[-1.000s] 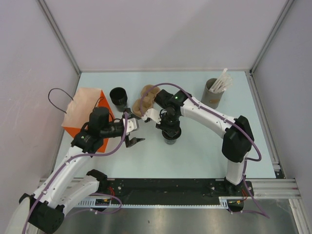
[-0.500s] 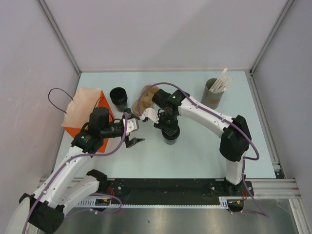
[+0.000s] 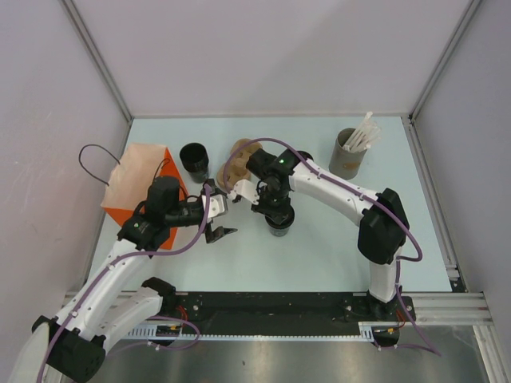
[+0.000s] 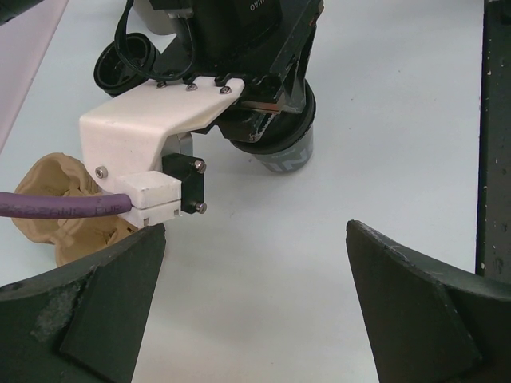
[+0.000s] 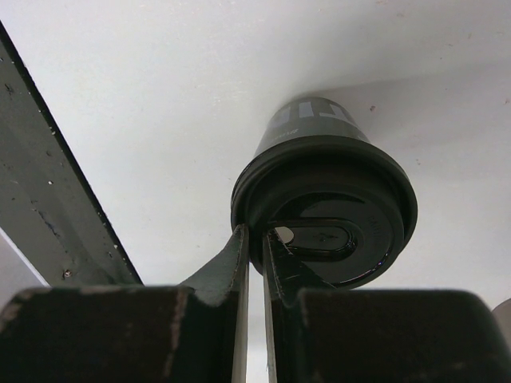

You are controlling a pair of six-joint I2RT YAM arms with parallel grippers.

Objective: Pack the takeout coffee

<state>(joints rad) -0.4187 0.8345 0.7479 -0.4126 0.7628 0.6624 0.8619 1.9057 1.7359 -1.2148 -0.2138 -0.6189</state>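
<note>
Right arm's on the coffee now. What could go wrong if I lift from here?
The right pincer seems to pinch only the lid rim of the takeout coffee; lifting could pop the lid or let the cup swing. The open left pincer sits close beside it, between cup and orange bag, so the arms might collide.
</note>
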